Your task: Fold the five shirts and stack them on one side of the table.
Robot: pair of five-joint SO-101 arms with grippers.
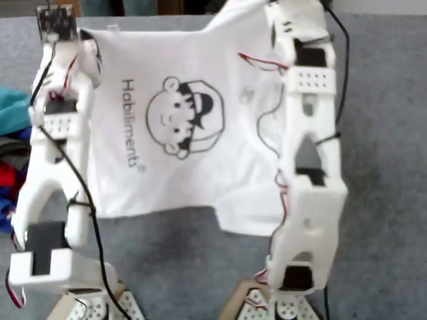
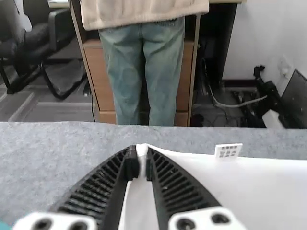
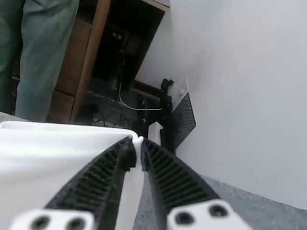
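A white shirt (image 1: 180,133) with a cartoon face print lies spread on the grey table (image 1: 387,167), its hem toward the left. My left gripper (image 1: 90,48) is at the shirt's far left corner, shut on the white fabric (image 2: 140,151) between its black fingers (image 2: 112,177). A small label (image 2: 228,150) shows on the shirt edge close by. My right gripper (image 1: 275,8) is at the far right corner, near the table's far edge, shut on a raised fold of the shirt (image 3: 53,153). That arm's white body covers the shirt's right side.
A heap of teal, red and blue clothes (image 1: 10,137) lies at the table's left edge beside the left arm. Bare grey table stretches to the right of the right arm and in front of the shirt's near edge. The table's far edge (image 2: 57,123) is just past the grippers.
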